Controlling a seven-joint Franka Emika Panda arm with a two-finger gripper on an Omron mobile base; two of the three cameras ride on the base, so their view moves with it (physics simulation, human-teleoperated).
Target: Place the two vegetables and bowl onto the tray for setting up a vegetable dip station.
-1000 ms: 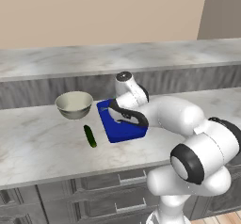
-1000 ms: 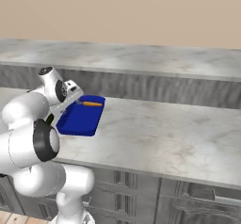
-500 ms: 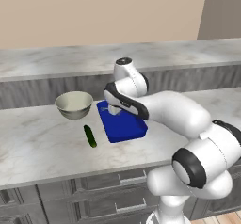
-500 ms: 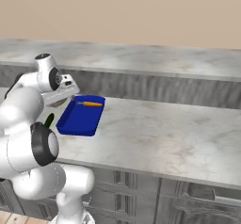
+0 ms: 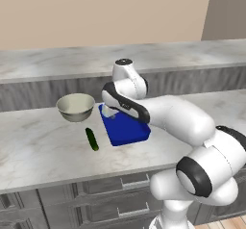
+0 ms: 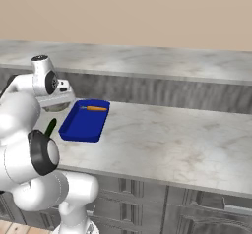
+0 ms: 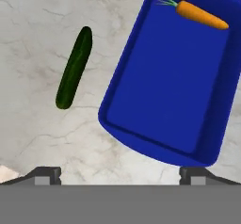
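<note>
Pale veined marble counter (image 5: 43,148) runs under my arm, grey cabinet drawers below and a raised back ledge against a beige wall. From the hand view I'm looking straight down: the two dark tips of my two-finger gripper (image 7: 120,173) sit wide apart at the bottom edge with nothing between them.

Nearest me is the shallow deep-blue rectangular tray (image 7: 141,96), its near rim just above the tips. Off its left side, lying on the bare counter and near but not touching it, is the short dark green cucumber (image 7: 74,68). At the tray's far end rests the slim orange carrot (image 7: 201,14) with its green leafy tip, inside the rim. Beyond the cucumber, the round grey-cream bowl (image 5: 75,107) stands on the counter near the tray's far left corner.

My read: one vegetable is done, and the cucumber is the step in hand. Next I'd shift left until the tips straddle it, turn the wrist so the jaws close across its width, then descend.

Only the bowl's dark rim pokes into the hand view's top edge. In the left base view my own arm covers the tray's far end and the carrot; in the right base view the bowl sits mostly behind the wrist.
</note>
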